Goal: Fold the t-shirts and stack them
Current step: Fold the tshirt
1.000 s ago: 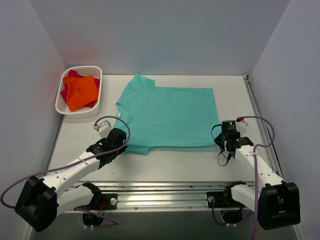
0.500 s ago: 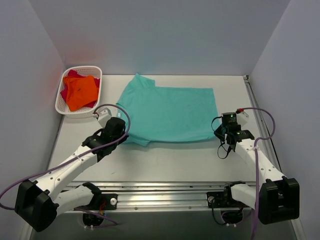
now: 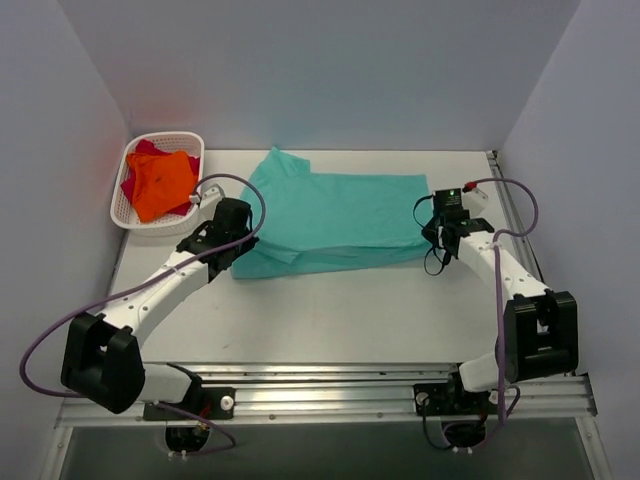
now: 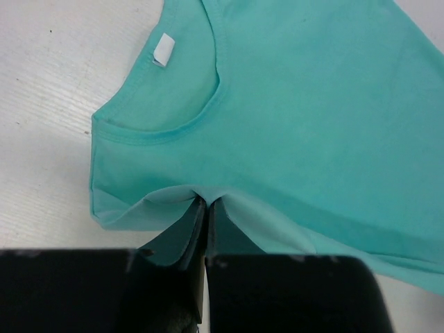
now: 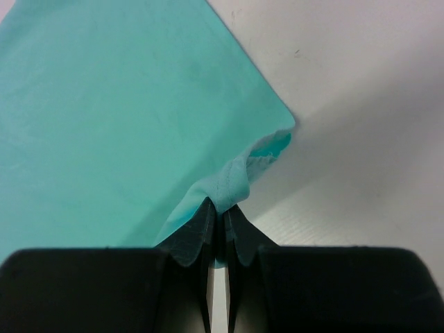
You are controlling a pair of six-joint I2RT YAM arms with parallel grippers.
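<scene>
Slip risk first: the left gripper (image 4: pixel 206 206) is pinched tight on a thin pleat of the teal-green t-shirt (image 4: pixel 291 104) just below the collar, and the right gripper (image 5: pixel 220 210) is clamped the same way on a bunched corner of hem. Both bites are small and sit right at the fingertips. A sharp tug or an uneven pull between the arms could free the cloth or skew the fold.

The shirt lies on the table (image 3: pixel 350 310) ahead of both grippers, its near edge raised between them. Slack in the middle may wrinkle if laid down crooked.

Near the left gripper's outer side sits the white lattice basket (image 3: pixel 195 140). It holds the orange t-shirt (image 3: pixel 160 185) on top of the magenta-red t-shirt (image 3: pixel 133 186), both loosely heaped.
</scene>
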